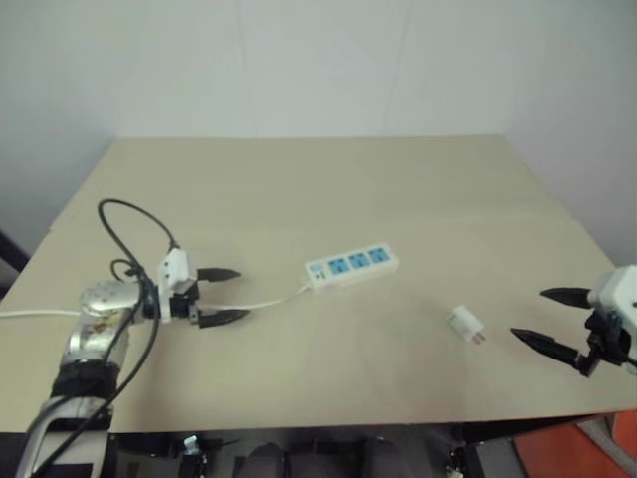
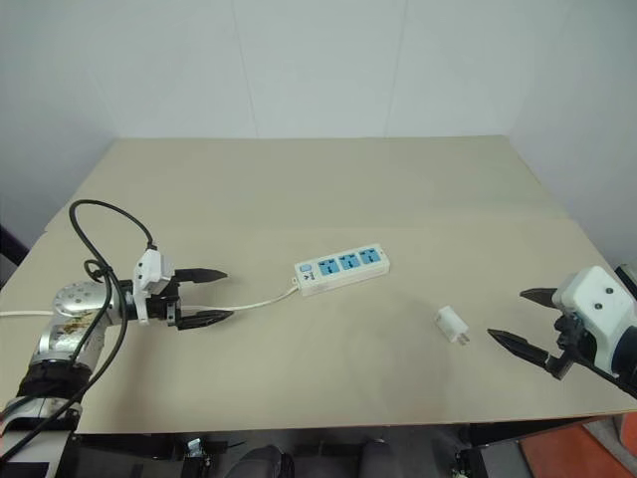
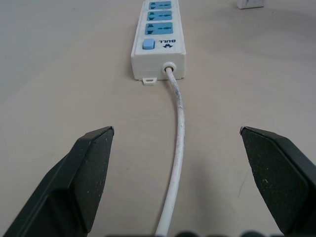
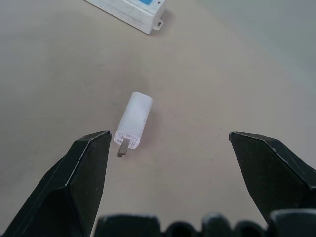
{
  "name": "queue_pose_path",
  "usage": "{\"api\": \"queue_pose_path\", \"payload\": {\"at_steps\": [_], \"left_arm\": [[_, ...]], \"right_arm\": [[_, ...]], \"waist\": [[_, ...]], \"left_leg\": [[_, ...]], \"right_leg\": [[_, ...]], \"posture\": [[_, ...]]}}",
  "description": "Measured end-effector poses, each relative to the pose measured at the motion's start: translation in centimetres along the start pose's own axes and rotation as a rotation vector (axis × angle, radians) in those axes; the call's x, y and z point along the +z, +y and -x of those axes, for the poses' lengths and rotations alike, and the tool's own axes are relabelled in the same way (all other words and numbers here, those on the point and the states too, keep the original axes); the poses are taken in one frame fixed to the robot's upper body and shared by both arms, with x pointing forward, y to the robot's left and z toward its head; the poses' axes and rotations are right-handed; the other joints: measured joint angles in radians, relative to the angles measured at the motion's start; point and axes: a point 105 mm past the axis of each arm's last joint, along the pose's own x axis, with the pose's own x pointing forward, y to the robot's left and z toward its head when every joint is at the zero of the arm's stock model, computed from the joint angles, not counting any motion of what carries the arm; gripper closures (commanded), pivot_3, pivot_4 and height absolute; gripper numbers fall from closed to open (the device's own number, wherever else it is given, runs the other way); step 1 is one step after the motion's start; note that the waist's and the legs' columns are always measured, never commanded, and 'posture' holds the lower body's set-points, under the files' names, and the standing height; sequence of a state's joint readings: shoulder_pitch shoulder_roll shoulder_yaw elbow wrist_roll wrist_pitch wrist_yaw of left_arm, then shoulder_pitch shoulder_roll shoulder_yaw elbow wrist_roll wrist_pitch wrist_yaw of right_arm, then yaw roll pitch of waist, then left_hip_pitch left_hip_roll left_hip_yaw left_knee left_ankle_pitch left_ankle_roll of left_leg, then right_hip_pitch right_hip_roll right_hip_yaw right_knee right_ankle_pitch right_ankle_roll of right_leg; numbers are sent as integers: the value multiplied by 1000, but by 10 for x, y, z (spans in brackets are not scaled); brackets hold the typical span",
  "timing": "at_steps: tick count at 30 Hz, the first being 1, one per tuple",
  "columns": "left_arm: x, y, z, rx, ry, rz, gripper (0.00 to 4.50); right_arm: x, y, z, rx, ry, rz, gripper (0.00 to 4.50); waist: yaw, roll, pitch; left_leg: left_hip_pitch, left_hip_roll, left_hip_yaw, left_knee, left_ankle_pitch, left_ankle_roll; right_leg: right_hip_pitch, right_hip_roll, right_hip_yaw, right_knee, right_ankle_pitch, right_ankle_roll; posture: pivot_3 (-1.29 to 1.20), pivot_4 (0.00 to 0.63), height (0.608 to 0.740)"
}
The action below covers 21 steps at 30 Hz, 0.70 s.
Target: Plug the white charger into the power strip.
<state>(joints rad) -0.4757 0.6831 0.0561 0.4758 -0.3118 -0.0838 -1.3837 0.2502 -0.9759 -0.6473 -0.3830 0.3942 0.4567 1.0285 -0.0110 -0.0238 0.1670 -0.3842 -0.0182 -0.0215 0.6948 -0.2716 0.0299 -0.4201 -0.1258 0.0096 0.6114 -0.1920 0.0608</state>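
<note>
White charger point(image 2: 451, 325) is lying flat, prongs facing the gaping, empty right claw point(image 2: 520, 321), risking a skewed pinch, while the left claw point(image 2: 207, 296), equally wide, is leaving the power strip point(image 2: 341, 270) unbraced.

Long white power strip with blue sockets point(image 2: 341, 269) lies mid-table point(image 2: 328, 179); its thin white cord point(image 2: 249, 302) trails left. Small white cube charger point(image 2: 452, 326) lies apart, right and nearer.

In the left wrist view the white charger point(image 3: 251, 3) was cut off by the frame edge; the power strip point(image 4: 127, 12) was likewise cropped in the right wrist view.
</note>
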Motion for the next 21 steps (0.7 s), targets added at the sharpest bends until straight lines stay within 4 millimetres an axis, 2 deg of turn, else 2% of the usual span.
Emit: {"api": "queue_pose_path", "payload": {"at_steps": [15, 19, 21], "left_arm": [[-1, 1, -4, 1, 0, 4, 38], [-2, 5, -15, 2, 11, -25, 38], [-4, 4, -29, -13, 15, -35, 38]], "right_arm": [[-4, -2, 0, -8, 10, 12, 0], [-2, -2, 0, -8, 3, 17, 0], [3, 0, -2, 2, -22, 22, 0]], "waist": [[0, 0, 0], [1, 0, 0], [4, 0, 0]], "left_leg": [[0, 0, 0, 0, 0, 0], [0, 0, 0, 0, 0, 0], [0, 0, 0, 0, 0, 0]], "right_leg": [[0, 0, 0, 0, 0, 0], [1, 0, 0, 0, 0, 0], [0, 0, 0, 0, 0, 0]], "posture": [[0, 150, 740], [0, 150, 740], [0, 150, 740]]}}
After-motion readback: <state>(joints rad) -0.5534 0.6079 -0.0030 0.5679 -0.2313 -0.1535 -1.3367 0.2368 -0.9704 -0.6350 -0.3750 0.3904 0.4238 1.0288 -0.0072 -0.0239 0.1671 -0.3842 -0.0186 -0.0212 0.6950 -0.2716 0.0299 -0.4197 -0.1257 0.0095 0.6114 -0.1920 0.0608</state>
